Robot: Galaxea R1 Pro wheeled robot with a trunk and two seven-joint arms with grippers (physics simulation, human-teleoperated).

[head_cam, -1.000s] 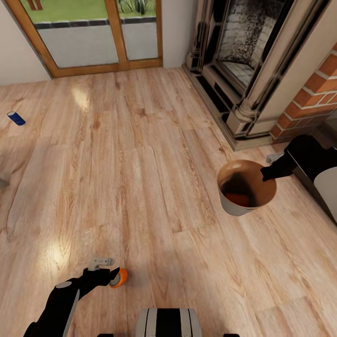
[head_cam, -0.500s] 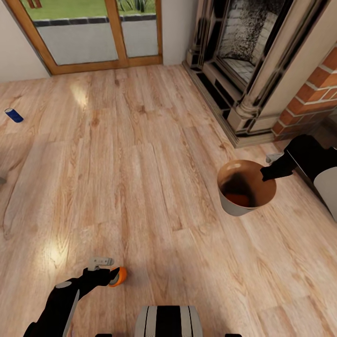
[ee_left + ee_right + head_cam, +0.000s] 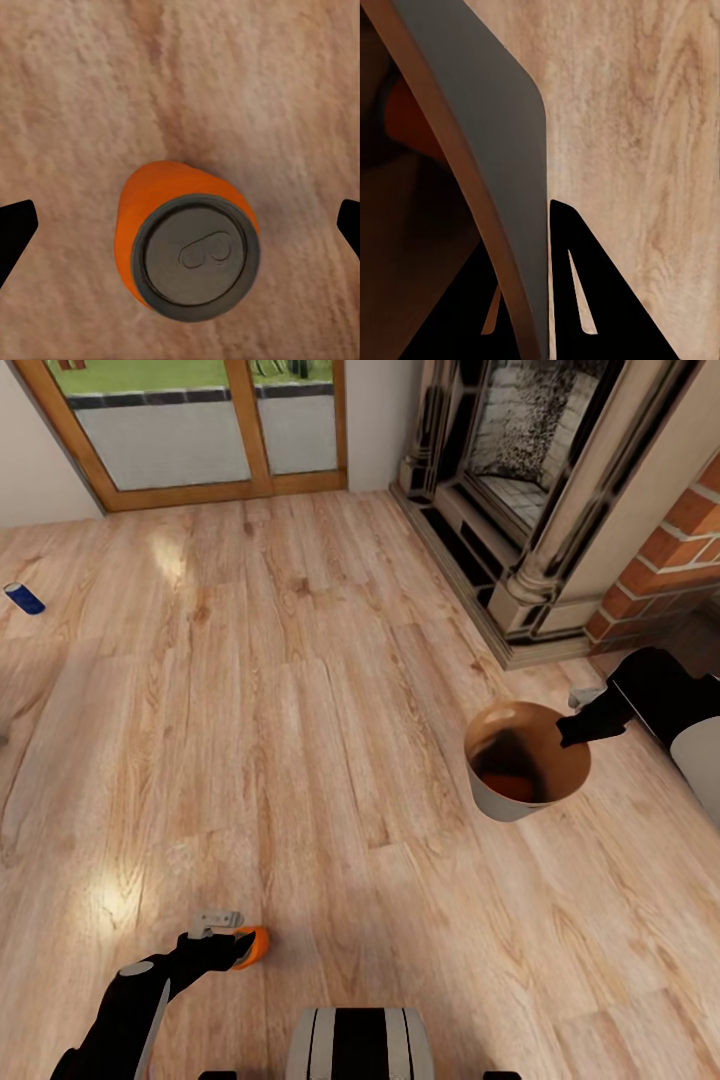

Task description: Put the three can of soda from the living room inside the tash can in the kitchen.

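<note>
An orange can of soda (image 3: pixel 257 947) rests on the wood floor at the tip of my left gripper (image 3: pixel 238 948). In the left wrist view its grey top (image 3: pixel 195 256) faces the camera, and the can sits between the two black fingertips (image 3: pixel 15 229), which are wide apart and clear of it. My right gripper (image 3: pixel 573 731) is shut on the rim of the tash can (image 3: pixel 500 800), held above the floor, with something orange (image 3: pixel 512 788) at its bottom. The right wrist view shows the fingers (image 3: pixel 577 292) pinching its grey wall (image 3: pixel 487 112). A blue can of soda (image 3: pixel 24 598) lies far left on the floor.
A stone fireplace (image 3: pixel 520 470) with a brick side (image 3: pixel 670 560) stands at the back right. Glass doors in a wooden frame (image 3: pixel 200 430) close the far wall. Open wood floor (image 3: pixel 280 690) stretches between the blue can and the tash can.
The whole picture has slid a little, so the camera moved. The orange can now sits closer in under the left gripper. The right gripper keeps holding the tash can the same way.
</note>
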